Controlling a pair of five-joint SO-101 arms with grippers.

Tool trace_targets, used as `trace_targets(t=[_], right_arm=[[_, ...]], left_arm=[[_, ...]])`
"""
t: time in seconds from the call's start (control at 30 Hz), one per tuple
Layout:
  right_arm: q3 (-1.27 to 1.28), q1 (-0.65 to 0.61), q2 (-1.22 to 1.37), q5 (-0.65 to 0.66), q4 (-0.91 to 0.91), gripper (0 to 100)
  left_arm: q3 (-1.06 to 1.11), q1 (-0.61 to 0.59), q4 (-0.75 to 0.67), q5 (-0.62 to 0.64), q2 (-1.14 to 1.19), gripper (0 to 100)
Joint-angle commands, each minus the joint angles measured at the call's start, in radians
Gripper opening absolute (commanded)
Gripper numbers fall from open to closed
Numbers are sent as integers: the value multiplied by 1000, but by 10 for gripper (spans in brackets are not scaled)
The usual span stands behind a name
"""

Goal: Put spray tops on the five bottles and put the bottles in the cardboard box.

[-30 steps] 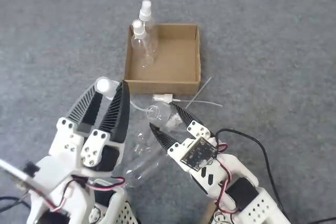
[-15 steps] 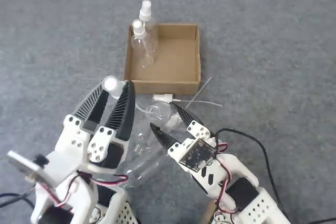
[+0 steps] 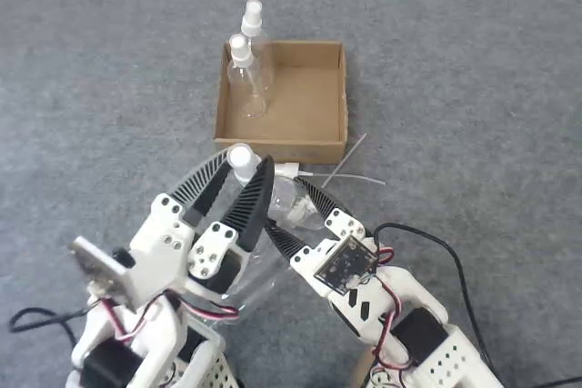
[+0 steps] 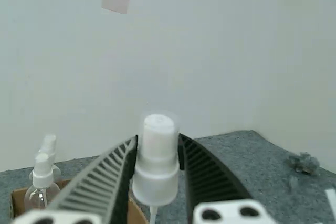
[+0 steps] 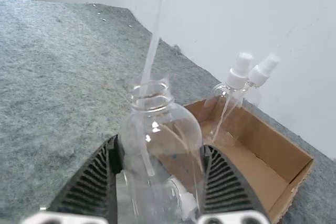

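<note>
My left gripper point(image 3: 245, 160) point(image 4: 156, 153) is shut on a white spray top point(image 3: 241, 154) point(image 4: 156, 156), held just above the bottle. The top's thin dip tube point(image 5: 156, 35) hangs down through the neck of a clear bottle point(image 3: 291, 200) point(image 5: 160, 129). My right gripper point(image 3: 284, 204) point(image 5: 160, 182) is shut on that bottle and holds it upright, just in front of the cardboard box point(image 3: 300, 106) point(image 5: 262, 150). Two capped bottles point(image 3: 245, 79) point(image 5: 233, 95) stand at the box's far left corner. A loose spray top point(image 3: 284, 170) lies by the box's front wall.
A clear bottle point(image 3: 250, 274) lies on the grey carpet under the left arm. A loose thin tube point(image 3: 350, 154) lies right of the box front. A white perforated part of my arm shows at the near edge. A black cable point(image 3: 446, 252) loops beside the right arm.
My left gripper has carried the spray top to the right, over the bottle in the right gripper. The right arm and its bottle have stayed put.
</note>
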Motion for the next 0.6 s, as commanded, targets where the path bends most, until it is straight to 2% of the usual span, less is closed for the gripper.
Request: trace_targets(t=[0.0, 0.57], right_arm=[[15, -4, -21, -18, -4, 7], [-15, -2, -21, -20, -2, 7]], left_arm=[[7, 6, -5, -11, -11, 16], [74, 6, 38, -11, -11, 18]])
